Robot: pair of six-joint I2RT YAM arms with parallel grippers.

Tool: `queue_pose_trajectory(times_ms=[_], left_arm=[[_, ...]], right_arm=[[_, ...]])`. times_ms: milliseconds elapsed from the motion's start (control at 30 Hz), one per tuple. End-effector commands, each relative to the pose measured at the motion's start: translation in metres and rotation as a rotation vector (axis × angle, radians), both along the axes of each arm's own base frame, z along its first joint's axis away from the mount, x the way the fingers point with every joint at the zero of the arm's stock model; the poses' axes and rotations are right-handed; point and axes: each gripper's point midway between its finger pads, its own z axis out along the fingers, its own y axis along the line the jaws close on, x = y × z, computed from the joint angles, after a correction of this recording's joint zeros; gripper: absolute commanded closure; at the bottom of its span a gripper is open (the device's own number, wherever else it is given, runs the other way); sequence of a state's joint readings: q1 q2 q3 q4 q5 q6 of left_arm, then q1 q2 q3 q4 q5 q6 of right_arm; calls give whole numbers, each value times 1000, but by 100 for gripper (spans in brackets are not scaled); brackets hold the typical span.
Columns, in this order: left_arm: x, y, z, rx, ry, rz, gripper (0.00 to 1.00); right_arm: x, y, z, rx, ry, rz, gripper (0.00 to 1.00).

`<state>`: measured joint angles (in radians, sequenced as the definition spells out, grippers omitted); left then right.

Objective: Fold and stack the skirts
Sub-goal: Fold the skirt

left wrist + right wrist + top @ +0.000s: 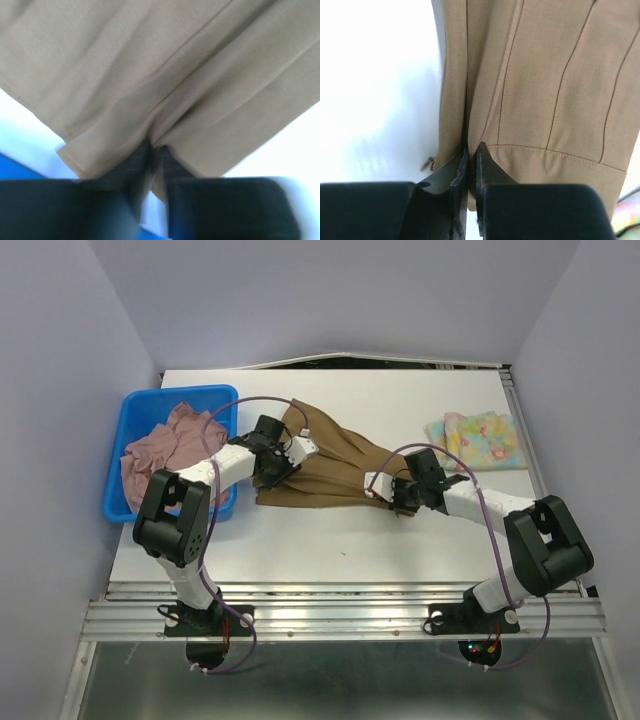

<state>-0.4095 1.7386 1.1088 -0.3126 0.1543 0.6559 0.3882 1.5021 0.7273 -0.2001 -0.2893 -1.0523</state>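
Nearest the overhead camera, the left arm and right arm are stretched over the white table to the brown pleated skirt, spread mid-table. The dusty pink skirt is heaped in the blue bin at left, and the floral skirt is laid far right.

In the left wrist view, the left gripper is seen pinching a fold at the brown skirt's edge.

In the right wrist view, the right gripper is seen clamped on its stitched edge.

White arms — black joints; purple cables
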Motion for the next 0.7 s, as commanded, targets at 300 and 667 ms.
queue_pose_trajectory(times_ms=[300,667], left_arm=[[-32,-15,79,-244,-96,90,10],[-45,-19,74,-299,-80,88,4]], right_arm=[[-53,13,-1,26,349,-142,78],[-36,39,69,168,330,-176,48]])
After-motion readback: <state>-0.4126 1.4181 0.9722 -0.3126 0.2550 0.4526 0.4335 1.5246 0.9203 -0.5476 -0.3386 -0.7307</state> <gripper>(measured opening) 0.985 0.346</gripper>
